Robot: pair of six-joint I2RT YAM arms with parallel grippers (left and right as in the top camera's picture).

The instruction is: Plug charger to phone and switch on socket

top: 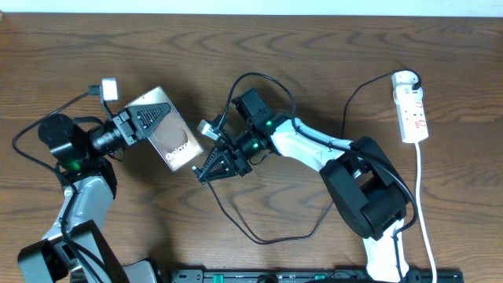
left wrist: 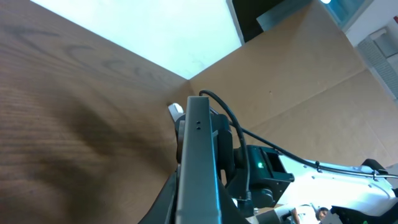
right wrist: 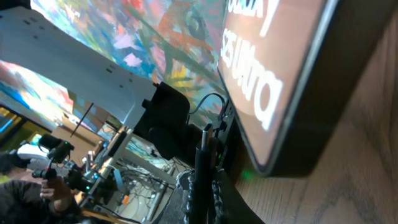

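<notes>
Looking from overhead, the left end effector (top: 145, 119) clenches the phone (top: 174, 141) at the bench's (top: 330, 55) left. The right end effector (top: 211, 169) pinches the charger (top: 259, 241) beside it, and the socket (top: 412, 110) lies well apart. Left wrist: phone edge-on. Right wrist: the plug looks unaligned, so pushing could skid it off.

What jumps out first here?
The glossy phone, clamped centre-left in the shut left gripper. At its lettered end, the right gripper pinches the charger plug close to the phone, its thin cable looping across the wood. The white socket lies far right, apart from both arms.
</notes>
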